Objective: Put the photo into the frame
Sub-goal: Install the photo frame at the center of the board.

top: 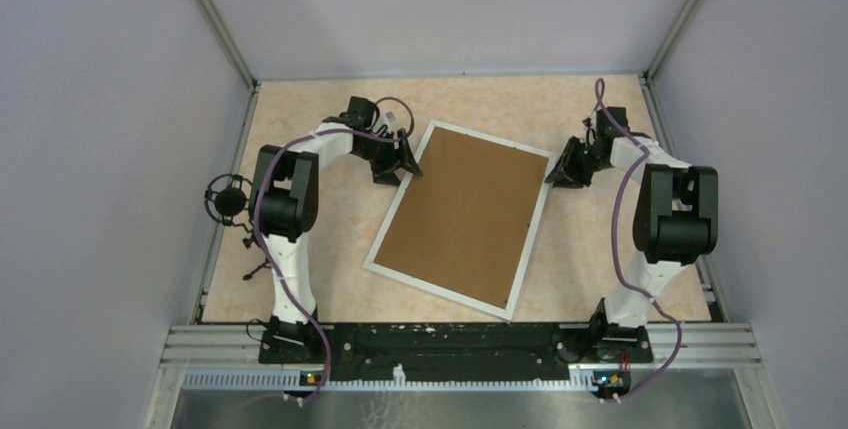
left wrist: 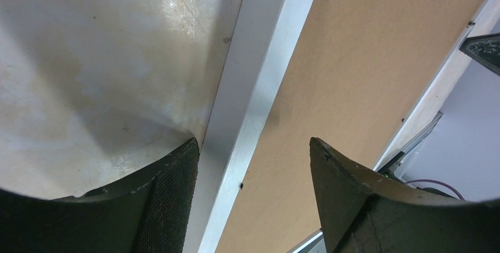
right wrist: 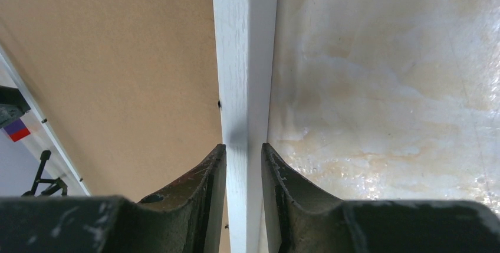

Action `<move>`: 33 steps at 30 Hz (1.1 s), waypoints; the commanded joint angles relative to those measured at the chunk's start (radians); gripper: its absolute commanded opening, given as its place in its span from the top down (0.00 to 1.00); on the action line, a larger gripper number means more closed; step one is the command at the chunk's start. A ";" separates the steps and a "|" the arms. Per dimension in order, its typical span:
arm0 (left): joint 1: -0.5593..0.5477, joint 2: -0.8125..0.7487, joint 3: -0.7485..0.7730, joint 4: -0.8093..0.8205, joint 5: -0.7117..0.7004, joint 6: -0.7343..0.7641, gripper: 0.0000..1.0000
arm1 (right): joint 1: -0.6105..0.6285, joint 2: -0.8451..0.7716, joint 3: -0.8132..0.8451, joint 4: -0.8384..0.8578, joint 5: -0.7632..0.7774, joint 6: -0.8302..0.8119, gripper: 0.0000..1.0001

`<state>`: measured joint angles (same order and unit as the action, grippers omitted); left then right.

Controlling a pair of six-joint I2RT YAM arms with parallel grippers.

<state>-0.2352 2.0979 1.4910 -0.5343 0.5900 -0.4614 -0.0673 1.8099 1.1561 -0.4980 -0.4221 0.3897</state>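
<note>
The frame point(top: 529, 234) lies face down and tilted on the table, its thin white bars around a plain brown backing board point(top: 462, 216). The photo is hidden. My left gripper point(top: 410, 165) is open and straddles the frame's left bar point(left wrist: 250, 102) near the far left corner, one finger on the table side, one over the board. My right gripper point(top: 556, 176) is closing on the frame's right bar point(right wrist: 246, 82) near the far right corner, one finger on either side of it.
The brown backing board also fills part of the left wrist view point(left wrist: 354, 88) and the right wrist view point(right wrist: 118, 76). The marbled beige tabletop point(top: 300, 279) lies around the frame. Grey enclosure walls stand left, right and behind. A black rail point(top: 450, 344) runs along the near edge.
</note>
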 commanded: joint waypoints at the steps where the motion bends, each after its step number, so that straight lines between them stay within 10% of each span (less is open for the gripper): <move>1: -0.001 -0.026 -0.037 0.025 0.003 0.004 0.26 | -0.001 0.018 0.091 -0.002 0.046 -0.017 0.72; 33: -0.038 0.082 0.017 0.014 0.116 0.016 0.27 | 0.074 0.234 0.176 -0.070 0.167 -0.052 0.73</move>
<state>-0.2317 2.1044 1.4818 -0.5110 0.6338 -0.4610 -0.0517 1.9270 1.2995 -0.5655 -0.3897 0.3717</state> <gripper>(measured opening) 0.736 0.261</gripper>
